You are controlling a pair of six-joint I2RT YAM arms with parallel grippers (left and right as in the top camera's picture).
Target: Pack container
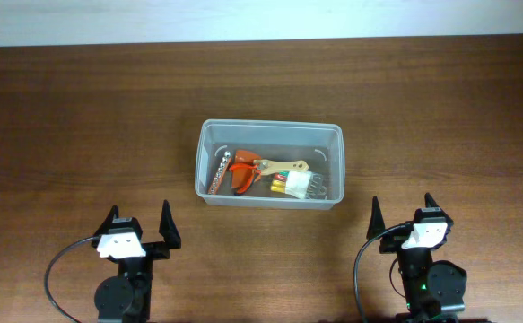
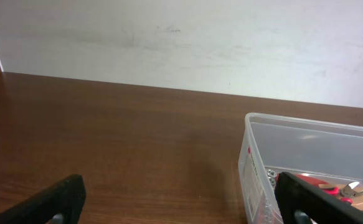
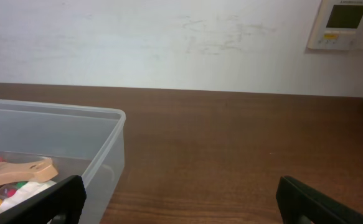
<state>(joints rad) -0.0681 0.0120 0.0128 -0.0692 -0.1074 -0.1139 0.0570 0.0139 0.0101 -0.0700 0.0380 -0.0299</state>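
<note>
The container (image 1: 270,125) sits ahead of both grippers and between them, with small tools (image 1: 265,174) inside. The left gripper (image 1: 139,217) and right gripper (image 1: 403,212) stand spread wide, holding nothing.

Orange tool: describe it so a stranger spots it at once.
A clear container sits centred on the table. Inside, left of centre, lies the orange tool, between a silver studded strip and a wooden handle; its orange-red body sets it apart.
</note>
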